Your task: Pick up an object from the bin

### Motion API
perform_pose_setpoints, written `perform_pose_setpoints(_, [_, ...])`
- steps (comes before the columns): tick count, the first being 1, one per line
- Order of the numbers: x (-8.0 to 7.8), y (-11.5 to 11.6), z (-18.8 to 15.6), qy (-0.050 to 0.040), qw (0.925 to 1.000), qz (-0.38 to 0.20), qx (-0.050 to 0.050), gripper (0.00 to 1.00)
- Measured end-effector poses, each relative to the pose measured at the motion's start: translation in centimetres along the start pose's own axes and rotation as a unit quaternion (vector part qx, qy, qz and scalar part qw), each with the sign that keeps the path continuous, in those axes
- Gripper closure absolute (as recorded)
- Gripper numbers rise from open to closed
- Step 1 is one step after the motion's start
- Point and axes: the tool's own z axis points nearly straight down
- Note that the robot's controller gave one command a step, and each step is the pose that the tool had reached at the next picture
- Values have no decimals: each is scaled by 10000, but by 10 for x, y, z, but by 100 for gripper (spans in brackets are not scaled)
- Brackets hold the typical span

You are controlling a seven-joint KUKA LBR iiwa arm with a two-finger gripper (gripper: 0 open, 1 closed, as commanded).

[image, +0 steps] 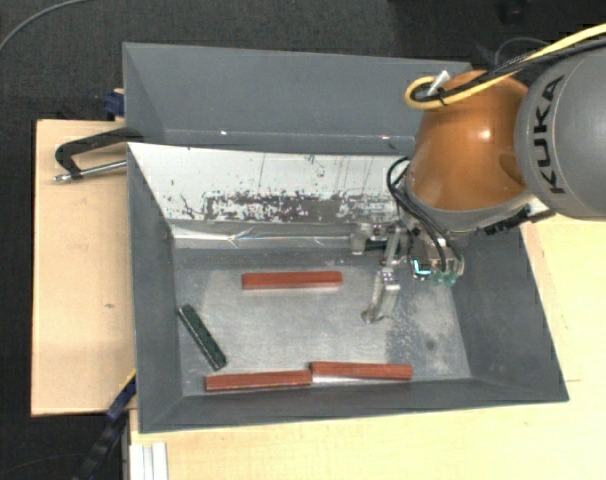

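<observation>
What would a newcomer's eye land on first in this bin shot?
The arm's orange cover dominates the upper right, with its hand hanging over bare floor of the bin, right of centre. Three reddish-brown bars stand out: one mid-bin, two end to end along the near wall. A dark bar lies slanted at left.

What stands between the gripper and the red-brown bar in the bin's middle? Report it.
Nothing visible. The gripper hangs just off the red-brown bar, at its end on the view's right, and only bare bin floor lies between them.
</observation>
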Motion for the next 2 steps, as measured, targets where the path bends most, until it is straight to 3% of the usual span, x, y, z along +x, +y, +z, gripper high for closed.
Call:
perform_pose_setpoints(1, [-48, 72, 115, -39, 9986, -519, -10, 0])
perform_pose_setpoints(2, [-47, 63, 79, -76, 9954, -952, 2, 0])
